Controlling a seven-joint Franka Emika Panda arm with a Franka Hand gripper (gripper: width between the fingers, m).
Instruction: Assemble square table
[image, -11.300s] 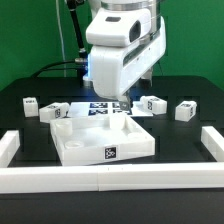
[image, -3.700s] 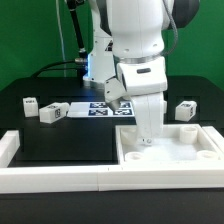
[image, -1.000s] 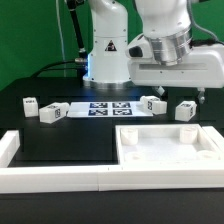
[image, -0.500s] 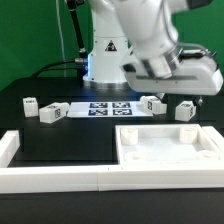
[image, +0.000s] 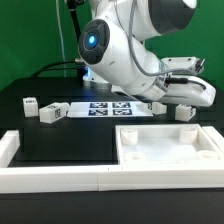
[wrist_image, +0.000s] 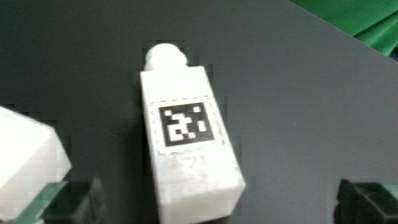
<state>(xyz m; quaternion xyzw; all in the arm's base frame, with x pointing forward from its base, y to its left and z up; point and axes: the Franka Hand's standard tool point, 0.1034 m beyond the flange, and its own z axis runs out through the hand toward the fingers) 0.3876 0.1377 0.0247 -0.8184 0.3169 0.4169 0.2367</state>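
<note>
the gripper (wrist_image: 214, 205) hangs over a tagged table leg (wrist_image: 185, 130) lying toward the black table's (image: 60, 145) right edge. its jaws are wide, with the dark fingers (wrist_image: 64, 200) clear of the leg on either side. the square tabletop (image: 165, 148) sits in the front right corner against the border wall (image: 60, 178).

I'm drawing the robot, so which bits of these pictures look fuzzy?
Wrist view: the tagged leg is fairly sharp, the pincer fingertips dark and fuzzy. Exterior view: the arm looks slightly smeared, the square tabletop crisp.
</note>
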